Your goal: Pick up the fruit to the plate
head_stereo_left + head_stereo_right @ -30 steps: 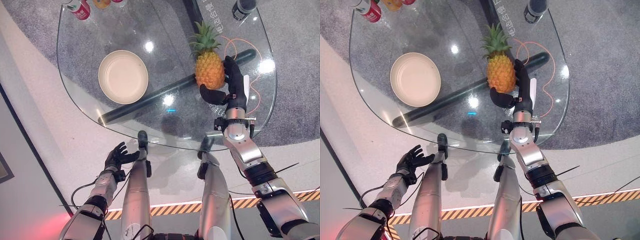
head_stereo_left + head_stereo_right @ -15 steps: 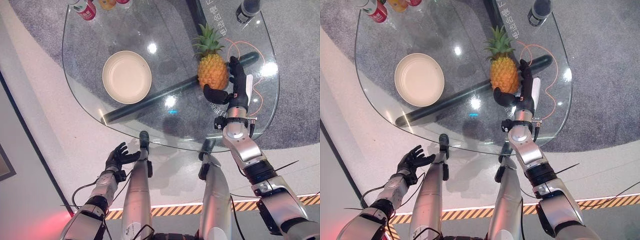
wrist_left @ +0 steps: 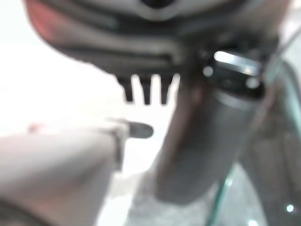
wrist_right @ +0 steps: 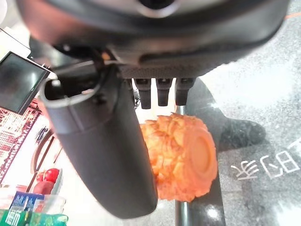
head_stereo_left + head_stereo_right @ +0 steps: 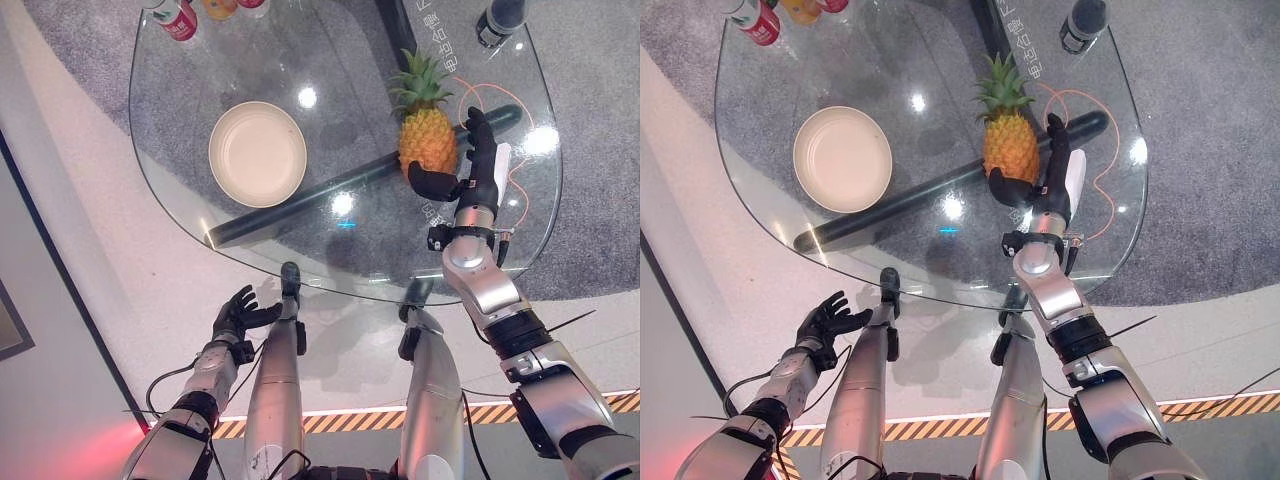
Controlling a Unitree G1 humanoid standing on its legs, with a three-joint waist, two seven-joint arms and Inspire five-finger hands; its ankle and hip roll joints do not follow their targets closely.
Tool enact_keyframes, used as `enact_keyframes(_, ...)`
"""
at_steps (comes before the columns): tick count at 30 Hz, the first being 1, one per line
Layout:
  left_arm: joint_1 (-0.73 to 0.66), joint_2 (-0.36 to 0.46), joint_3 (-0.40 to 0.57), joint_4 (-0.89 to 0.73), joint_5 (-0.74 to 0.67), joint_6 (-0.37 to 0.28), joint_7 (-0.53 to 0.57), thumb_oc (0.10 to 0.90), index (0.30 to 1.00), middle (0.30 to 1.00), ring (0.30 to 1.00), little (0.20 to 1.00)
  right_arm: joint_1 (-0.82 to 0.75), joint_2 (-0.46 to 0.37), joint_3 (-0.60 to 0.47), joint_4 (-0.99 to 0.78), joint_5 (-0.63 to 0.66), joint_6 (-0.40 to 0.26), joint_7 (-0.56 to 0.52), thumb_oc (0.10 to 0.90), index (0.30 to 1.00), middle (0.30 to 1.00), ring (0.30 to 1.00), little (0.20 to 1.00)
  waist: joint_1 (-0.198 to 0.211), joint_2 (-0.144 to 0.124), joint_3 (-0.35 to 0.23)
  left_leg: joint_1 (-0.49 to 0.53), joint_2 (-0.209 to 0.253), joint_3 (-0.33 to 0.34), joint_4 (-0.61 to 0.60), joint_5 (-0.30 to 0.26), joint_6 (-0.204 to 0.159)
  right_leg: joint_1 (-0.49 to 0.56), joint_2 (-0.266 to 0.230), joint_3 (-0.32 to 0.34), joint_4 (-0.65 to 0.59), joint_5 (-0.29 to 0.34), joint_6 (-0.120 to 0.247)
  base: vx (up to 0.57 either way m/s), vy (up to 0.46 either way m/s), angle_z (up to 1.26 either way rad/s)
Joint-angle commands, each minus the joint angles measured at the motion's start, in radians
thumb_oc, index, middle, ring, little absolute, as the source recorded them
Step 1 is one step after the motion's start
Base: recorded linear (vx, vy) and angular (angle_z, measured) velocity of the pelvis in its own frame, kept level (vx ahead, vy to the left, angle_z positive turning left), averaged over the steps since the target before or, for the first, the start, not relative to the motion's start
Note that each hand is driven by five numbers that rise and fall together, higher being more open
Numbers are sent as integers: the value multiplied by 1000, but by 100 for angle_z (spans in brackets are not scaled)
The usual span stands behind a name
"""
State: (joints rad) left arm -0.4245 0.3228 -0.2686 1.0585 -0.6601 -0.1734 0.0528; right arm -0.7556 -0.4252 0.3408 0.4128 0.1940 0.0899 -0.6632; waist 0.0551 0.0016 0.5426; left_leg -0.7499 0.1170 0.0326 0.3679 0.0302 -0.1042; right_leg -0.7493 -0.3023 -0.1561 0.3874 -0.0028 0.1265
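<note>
An orange pineapple with a green leafy crown [image 5: 427, 135] lies on its side on the round glass table [image 5: 200, 200]. The right hand [image 5: 470, 178] is cupped against its near right side, thumb by the fruit's base, straight fingers up its flank, spread rather than clenched. The round cream plate [image 5: 258, 154] sits well apart to the left. The left hand [image 5: 238, 312] hangs below the table edge, fingers loosely spread.

On the glass table [image 5: 180, 215], the plate [image 5: 258, 153] lies well left of the pineapple [image 5: 427, 140], seemingly upright.
</note>
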Motion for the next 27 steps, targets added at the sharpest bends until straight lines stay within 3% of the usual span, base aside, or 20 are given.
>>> enact_keyframes(1, 69, -4, -28, -5, 19, -4, 11, 800, 900, 900, 900, 900, -51, -52, -19, -22, -60, -15, -63, 800, 900, 900, 900, 900, 8, 55, -23, -5, 12, -14, -9, 23, 37, -1, -16, 21, 0, 80, 30, 0, 0, 0)
enact_keyframes(6, 68, -5, -33, -8, 21, -2, 10, 800, 900, 900, 900, 900, -71, -53, -5, 14, -49, 20, -63, 800, 900, 900, 900, 900, 14, 58, -23, -4, 13, -14, -10, 23, 35, 2, -20, 19, -1, 80, 30, 0, 0, 0)
enact_keyframes(7, 68, -5, -33, -8, 21, -2, 10, 800, 900, 900, 900, 900, -72, -53, -4, 16, -48, 22, -63, 737, 846, 846, 846, 837, 14, 58, -23, -4, 13, -14, -10, 23, 35, 2, -20, 19, -1, 80, 30, 0, 0, 0)
enact_keyframes(8, 67, -4, -34, -7, 20, -2, 8, 800, 900, 900, 900, 900, -76, -55, -2, 23, -45, 27, -60, 298, 469, 469, 469, 398, 15, 59, -23, -4, 12, -14, -10, 24, 36, 1, -19, 19, 0, 80, 29, 0, 0, 0)
enact_keyframes(9, 67, -4, -34, -6, 20, -2, 7, 800, 900, 900, 900, 900, -76, -56, -1, 26, -45, 27, -57, 100, 300, 300, 300, 200, 14, 59, -23, -4, 12, -14, -10, 24, 36, 1, -19, 19, 0, 80, 29, 0, 0, 0)
enact_keyframes(27, 60, -5, -36, -7, -3, 1, 14, 800, 900, 900, 900, 900, -91, -57, 13, 76, -27, 41, -49, 100, 300, 300, 300, 200, 19, 57, -23, 4, 12, -16, -22, 29, 34, 9, -17, 15, -8, 81, 30, 0, 0, 0)
